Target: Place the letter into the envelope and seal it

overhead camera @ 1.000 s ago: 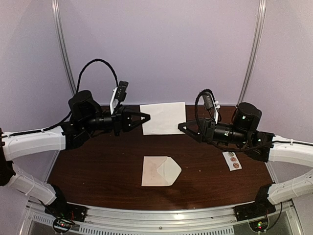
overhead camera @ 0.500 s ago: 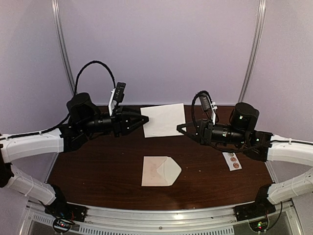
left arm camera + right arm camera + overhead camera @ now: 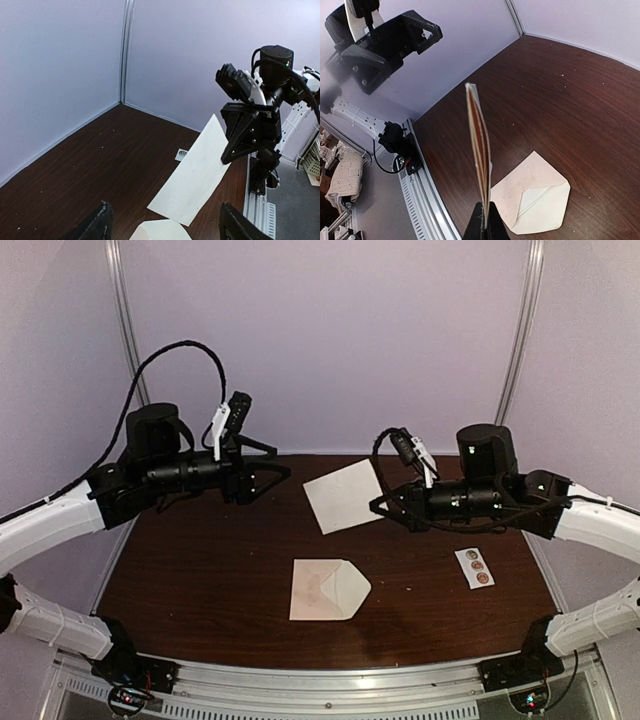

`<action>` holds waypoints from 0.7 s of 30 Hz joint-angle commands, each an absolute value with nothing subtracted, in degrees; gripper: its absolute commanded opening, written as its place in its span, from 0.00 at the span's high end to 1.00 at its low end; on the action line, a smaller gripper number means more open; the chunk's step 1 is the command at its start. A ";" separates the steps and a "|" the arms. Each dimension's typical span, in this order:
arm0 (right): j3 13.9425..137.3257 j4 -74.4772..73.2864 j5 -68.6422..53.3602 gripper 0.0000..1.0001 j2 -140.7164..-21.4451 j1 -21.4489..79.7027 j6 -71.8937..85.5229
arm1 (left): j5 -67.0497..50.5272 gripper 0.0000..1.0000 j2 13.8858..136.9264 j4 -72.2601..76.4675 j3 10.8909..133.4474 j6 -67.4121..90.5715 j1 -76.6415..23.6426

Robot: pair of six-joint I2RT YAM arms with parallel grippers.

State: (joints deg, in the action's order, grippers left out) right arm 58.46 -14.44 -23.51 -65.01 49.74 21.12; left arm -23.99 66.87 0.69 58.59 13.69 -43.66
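My right gripper (image 3: 378, 505) is shut on the right edge of the letter (image 3: 345, 495), a folded off-white sheet held tilted above the back of the table. In the right wrist view the letter (image 3: 479, 150) stands edge-on, rising from the pinched jaws of the right gripper (image 3: 487, 220). The tan envelope (image 3: 328, 590) lies flat at the table's middle front, its flap open and pointing right. My left gripper (image 3: 280, 475) hangs open to the left of the letter, apart from it. From the left wrist, the letter (image 3: 197, 175) and envelope (image 3: 160, 231) show between the open fingers.
A white sticker strip (image 3: 475, 567) lies on the dark wood table (image 3: 200, 580) at the right, below my right arm. Purple walls close the back and sides. A metal rail (image 3: 330, 680) runs along the near edge.
The letter was held up in the air between my grippers. My right gripper closed on its right edge and kept it up, tilted. My left gripper opened and drew back to the left.
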 commanded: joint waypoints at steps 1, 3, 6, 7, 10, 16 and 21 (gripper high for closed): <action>62.56 -25.30 -27.21 1.00 -69.06 49.61 16.06 | -30.28 0.26 71.09 -8.81 63.21 5.13 -44.59; 63.85 -26.68 -29.26 1.00 -70.97 49.76 15.18 | -32.33 0.27 73.22 -10.36 64.65 3.75 -46.01; 65.37 -27.71 -32.53 1.00 -73.24 50.32 14.09 | -35.73 0.27 76.94 -12.12 66.61 2.52 -47.79; 65.85 -27.83 -33.38 1.00 -73.90 50.54 13.77 | -36.70 0.27 78.25 -12.61 67.19 2.20 -48.24; 67.61 -28.69 -35.31 1.00 -75.89 51.28 12.60 | -39.00 0.30 81.74 -14.17 68.71 1.64 -49.23; 69.55 -31.19 -35.51 1.00 -78.13 52.11 10.64 | -43.08 0.49 84.71 -14.04 69.35 1.98 -49.72; 70.09 -32.04 -35.58 1.00 -79.04 52.15 9.79 | -44.90 0.67 85.56 -13.43 69.27 2.65 -49.73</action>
State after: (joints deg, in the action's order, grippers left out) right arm 68.29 -30.48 -34.70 -78.50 51.79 11.66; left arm -41.23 85.14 -14.94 67.24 2.94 -49.56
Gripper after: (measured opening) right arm 0.005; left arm 0.401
